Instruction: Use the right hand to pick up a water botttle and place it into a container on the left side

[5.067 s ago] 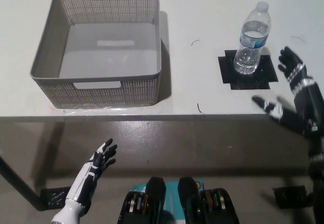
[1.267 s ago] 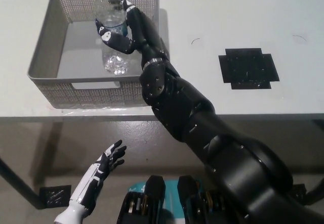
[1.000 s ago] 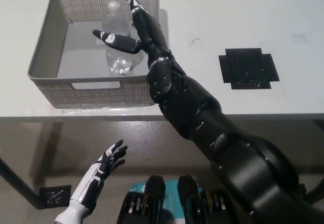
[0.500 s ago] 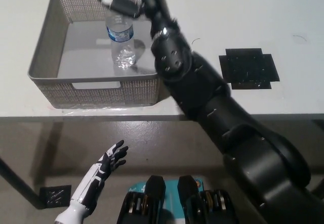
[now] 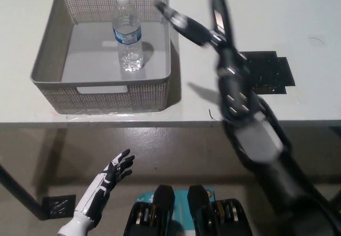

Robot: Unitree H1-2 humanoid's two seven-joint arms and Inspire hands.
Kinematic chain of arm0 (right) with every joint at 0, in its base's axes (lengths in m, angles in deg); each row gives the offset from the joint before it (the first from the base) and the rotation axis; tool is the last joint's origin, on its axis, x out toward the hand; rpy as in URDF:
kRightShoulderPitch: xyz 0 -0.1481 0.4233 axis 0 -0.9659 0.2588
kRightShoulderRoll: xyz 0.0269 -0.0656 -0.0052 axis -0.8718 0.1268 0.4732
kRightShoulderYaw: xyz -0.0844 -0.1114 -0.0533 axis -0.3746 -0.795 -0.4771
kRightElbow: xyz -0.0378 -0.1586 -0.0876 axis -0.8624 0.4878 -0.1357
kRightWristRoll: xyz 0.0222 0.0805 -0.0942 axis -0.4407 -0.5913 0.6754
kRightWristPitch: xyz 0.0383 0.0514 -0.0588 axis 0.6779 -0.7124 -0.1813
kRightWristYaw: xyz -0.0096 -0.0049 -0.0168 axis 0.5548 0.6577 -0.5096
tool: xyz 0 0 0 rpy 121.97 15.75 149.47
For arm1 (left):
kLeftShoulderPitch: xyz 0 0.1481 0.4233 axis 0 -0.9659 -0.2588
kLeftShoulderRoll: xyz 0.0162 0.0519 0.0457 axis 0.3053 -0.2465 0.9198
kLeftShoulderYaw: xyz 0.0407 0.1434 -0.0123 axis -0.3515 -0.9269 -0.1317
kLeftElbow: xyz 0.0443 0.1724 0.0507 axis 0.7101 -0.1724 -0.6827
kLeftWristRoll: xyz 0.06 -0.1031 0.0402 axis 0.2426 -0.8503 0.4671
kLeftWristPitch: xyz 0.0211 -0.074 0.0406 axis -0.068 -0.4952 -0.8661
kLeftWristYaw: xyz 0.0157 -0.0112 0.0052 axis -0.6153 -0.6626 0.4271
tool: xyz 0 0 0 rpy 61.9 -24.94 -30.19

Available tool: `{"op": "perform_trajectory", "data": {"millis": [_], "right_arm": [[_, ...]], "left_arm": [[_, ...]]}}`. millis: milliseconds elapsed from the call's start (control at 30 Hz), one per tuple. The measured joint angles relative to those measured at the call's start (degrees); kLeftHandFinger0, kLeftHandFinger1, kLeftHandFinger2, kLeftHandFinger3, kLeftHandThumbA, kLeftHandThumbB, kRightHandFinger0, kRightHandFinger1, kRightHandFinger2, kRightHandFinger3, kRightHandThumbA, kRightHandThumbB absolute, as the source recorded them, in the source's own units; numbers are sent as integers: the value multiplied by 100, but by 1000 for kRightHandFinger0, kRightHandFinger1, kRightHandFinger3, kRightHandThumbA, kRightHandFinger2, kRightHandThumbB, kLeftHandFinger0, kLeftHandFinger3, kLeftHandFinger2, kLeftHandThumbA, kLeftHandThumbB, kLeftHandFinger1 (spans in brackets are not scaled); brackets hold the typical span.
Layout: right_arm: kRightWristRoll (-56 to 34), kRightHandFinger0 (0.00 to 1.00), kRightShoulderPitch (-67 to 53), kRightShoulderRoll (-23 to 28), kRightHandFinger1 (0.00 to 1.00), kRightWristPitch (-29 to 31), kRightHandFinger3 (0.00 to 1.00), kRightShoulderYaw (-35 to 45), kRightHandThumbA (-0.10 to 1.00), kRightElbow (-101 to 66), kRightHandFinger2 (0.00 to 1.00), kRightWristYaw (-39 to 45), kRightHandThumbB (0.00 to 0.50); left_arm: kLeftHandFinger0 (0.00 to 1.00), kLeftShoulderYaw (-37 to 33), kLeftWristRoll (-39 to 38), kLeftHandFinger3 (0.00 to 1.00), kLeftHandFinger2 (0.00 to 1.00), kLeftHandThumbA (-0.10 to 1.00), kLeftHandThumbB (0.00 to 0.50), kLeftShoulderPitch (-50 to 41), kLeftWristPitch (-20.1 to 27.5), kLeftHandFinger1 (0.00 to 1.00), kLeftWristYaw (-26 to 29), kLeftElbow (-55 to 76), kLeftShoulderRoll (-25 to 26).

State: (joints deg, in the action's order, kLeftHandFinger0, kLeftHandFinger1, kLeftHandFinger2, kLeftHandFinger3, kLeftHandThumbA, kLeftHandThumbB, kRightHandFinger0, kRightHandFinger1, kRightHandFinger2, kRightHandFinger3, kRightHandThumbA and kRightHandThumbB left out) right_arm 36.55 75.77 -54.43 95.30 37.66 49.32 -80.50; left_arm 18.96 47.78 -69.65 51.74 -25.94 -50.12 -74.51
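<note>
Water bottle [image 5: 127,34], blue label unreadable, upright in basket [image 5: 49,60]; right robot hand [image 5: 205,20] spread, empty.

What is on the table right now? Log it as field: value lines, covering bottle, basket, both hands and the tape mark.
water bottle: upright inside the basket, held by nothing
basket: grey, on the table's left part
right hand: open, above the table beside the basket, blurred
left hand: open, resting below the table edge
black tape mark: bare, partly hidden by the right arm
</note>
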Motion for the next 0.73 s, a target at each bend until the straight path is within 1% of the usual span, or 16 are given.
{"op": "perform_trajectory", "data": {"millis": [67, 133, 167, 200, 233, 267, 300, 367, 400, 433, 467, 500, 567, 600, 667, 733], "right_arm": [[-69, 1000, -539, 230, 1000, -14, 1000, 39, 1000, -434, 1000, 36, 447], [-167, 1000, -1078, 443, 1000, -19, 1000, 72, 1000, -862, 1000, 73, 411], [-212, 1000, -1290, 523, 1000, -21, 1000, 86, 1000, -1022, 1000, 85, 413], [-272, 1000, -1561, 619, 1000, -21, 1000, 102, 1000, -1231, 1000, 102, 400], [-336, 1000, -1846, 709, 1000, -22, 1000, 116, 1000, -1454, 1000, 127, 361], [-397, 1000, -2094, 780, 1000, -22, 1000, 124, 1000, -1645, 1000, 150, 345], [-464, 1000, -2369, 850, 1000, -21, 1000, 135, 1000, -1863, 1000, 181, 311], [-622, 1000, -2906, 968, 1000, -14, 1000, 140, 1000, -2277, 1000, 253, 330], [-689, 1000, -3115, 1003, 1000, -9, 1000, 142, 1000, -2451, 1000, 293, 333], [-803, 1000, -3393, 1039, 1000, 4, 1000, 142, 1000, -2672, 1000, 369, 321], [-913, 1000, -3644, 1061, 1000, 17, 1000, 139, 1000, -2863, 1000, 446, 320], [-1036, 1000, -3844, 1069, 1000, 26, 1000, 136, 1000, -2995, 1000, 548, 259], [-1271, 1000, -4167, 1048, 1000, 72, 1000, 101, 1000, -3041, 1000, 752, 232], [-1377, 1000, -4248, 1029, 1000, 95, 1000, 86, 1000, -3015, 1000, 856, 208], [-1571, 1000, -4411, 960, 1000, 158, 1000, 56, 1000, -2887, 1000, 1062, 197], [-1670, 1000, -4490, 911, 1000, 193, 1000, 47, 995, -2804, 1000, 1189, 204]], "left_arm": [[1000, 2, 0, 1000, 1000, 1000, 174, 0, 0, 1000, 0, -20, 0], [1000, 3, 0, 1000, 1000, 1000, 165, -2, -1, 1000, 0, -34, 0], [1000, 4, 0, 1000, 1000, 1000, 169, -2, -1, 1000, 0, -40, 0], [1000, 4, 0, 1000, 1000, 1000, 166, -1, -1, 1000, 0, -43, 0], [1000, 4, 0, 1000, 1000, 1000, 163, -1, -1, 1000, 1, -46, 0], [1000, 6, 0, 1000, 1000, 1000, 162, -2, -1, 1000, 1, -50, 0], [1000, 7, 0, 1000, 1000, 1000, 163, -2, -1, 1000, 1, -52, 0], [1000, 9, 0, 1000, 1000, 1000, 162, -2, -1, 1000, 1, -53, 0], [1000, 10, 0, 1000, 1000, 1000, 168, -2, -1, 1000, 1, -53, 1], [1000, 15, -1, 1000, 1000, 1000, 168, -3, -1, 1000, 0, -53, 1], [1000, 22, -3, 1000, 1000, 1000, 167, -6, -1, 1000, 0, -52, 1], [1000, 32, -6, 1000, 1000, 1000, 174, -8, -1, 1000, 1, -50, 1], [1000, 56, -13, 1000, 1000, 1000, 177, -21, 0, 1000, 2, -50, 1], [1000, 59, -19, 1000, 1000, 1000, 192, -23, 0, 1000, 2, -50, -1], [1000, 67, -62, 1000, 1000, 1000, 204, -27, -1, 1000, 1, -32, -11], [1000, 70, -77, 1000, 1000, 1000, 206, -34, -1, 1000, 1, -16, -13]]}}
